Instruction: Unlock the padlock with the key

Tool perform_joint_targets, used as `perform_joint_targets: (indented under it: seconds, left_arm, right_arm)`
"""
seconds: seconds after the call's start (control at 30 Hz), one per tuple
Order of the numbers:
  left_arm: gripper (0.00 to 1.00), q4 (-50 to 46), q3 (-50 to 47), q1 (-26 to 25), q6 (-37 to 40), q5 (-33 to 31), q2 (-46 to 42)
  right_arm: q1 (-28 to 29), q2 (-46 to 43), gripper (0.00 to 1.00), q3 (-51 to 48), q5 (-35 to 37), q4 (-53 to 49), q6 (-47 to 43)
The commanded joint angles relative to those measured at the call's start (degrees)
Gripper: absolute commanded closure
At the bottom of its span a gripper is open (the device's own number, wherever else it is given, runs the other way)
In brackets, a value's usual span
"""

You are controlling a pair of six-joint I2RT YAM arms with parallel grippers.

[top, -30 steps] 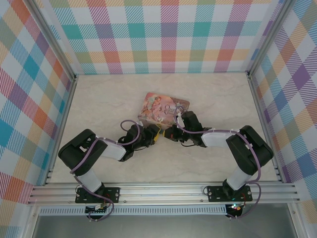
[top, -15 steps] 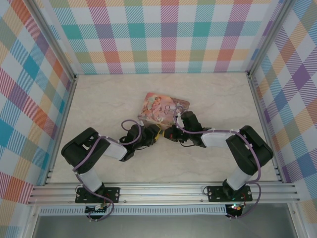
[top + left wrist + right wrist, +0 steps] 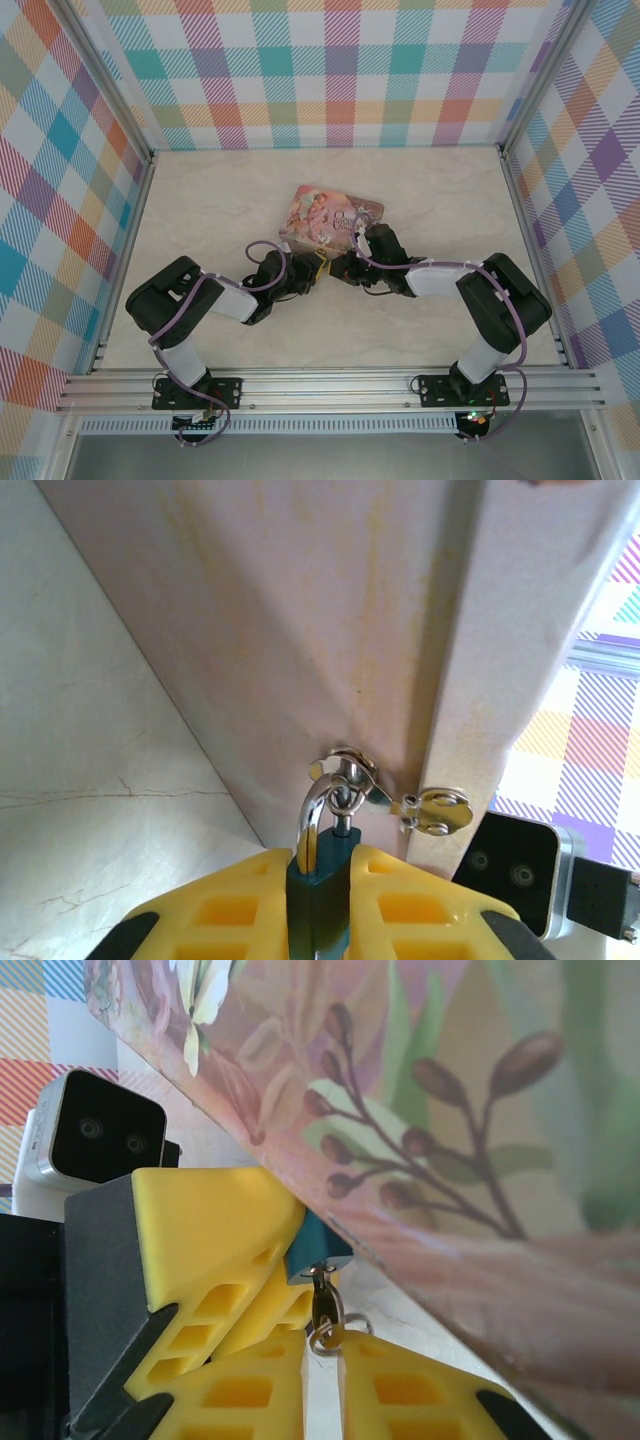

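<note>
The padlock [image 3: 320, 900] is a small blue block, and my left gripper [image 3: 320, 920] is shut on its body with both yellow fingers pressed to its sides. Its metal shackle [image 3: 312, 815] passes through the hasp [image 3: 432, 810] on the pink tin [image 3: 300, 630]. In the right wrist view the key [image 3: 323, 1305] sticks into the padlock's [image 3: 315, 1248] underside, with its ring [image 3: 335, 1335] hanging at my right gripper's [image 3: 322, 1360] tips. Those fingers stand slightly apart. From above, both grippers [image 3: 308, 278] [image 3: 342, 268] meet at the tin's [image 3: 330, 215] front edge.
The pictured tin lies flat mid-table on the pale marbled surface [image 3: 220, 200]. Checked walls [image 3: 340, 70] and aluminium rails [image 3: 330, 385] box in the workspace. The left wrist camera [image 3: 95, 1140] sits close beside my right fingers.
The left arm has edged slightly to the right toward the tin. Both grippers stay together at the tin's front edge.
</note>
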Motion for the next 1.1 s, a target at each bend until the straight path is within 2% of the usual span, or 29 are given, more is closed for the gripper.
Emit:
perform_joint_targets:
  seconds: [0.0, 0.17, 0.33, 0.47, 0.6, 0.73, 0.9, 0.97, 1.07]
  left_arm:
    - [0.98, 0.9, 0.9, -0.6, 0.3, -0.8, -1.3]
    - [1.0, 0.6, 1.1, -0.6, 0.7, -0.7, -1.6]
    - [1.0, -1.4, 1.9, -0.5, 1.4, -0.3, -2.7]
    - [1.0, -3.5, 2.5, -0.5, 1.6, 0.5, -4.0]
    - [1.0, -5.3, 3.1, -0.2, 1.6, 1.6, -5.0]
    - [1.0, -6.0, 3.8, 0.3, 1.0, 3.2, -5.4]
    - [1.0, -6.4, 4.1, 1.2, 0.2, 5.2, -6.0]
    - [1.0, -7.1, 4.1, 1.8, 0.2, 5.7, -6.6]
    - [1.0, -8.4, 4.3, 2.6, 0.6, 6.6, -7.7]
  right_arm:
    - [0.6, -0.2, 0.8, 0.0, -0.9, -1.3, 0.1]
    - [-0.1, -2.0, 0.71, -0.8, 0.8, -2.7, -2.6]
    - [-0.4, -6.7, 0.6, -0.6, 5.6, -11.3, -11.1]
    - [-0.3, -12.1, 0.55, -1.1, 11.7, -17.1, -22.1]
    - [0.8, -17.3, 0.49, -2.7, 16.2, -17.4, -33.3]
    - [6.4, -21.2, 0.44, -3.0, 26.3, -18.1, -46.1]
    - [11.6, -24.4, 0.3, -3.5, 38.8, -15.7, -61.4]
    - [12.7, -25.0, 0.21, -4.2, 40.9, -13.4, -67.9]
    - [13.3, -25.7, 0.15, -7.2, 40.5, -8.2, -78.1]
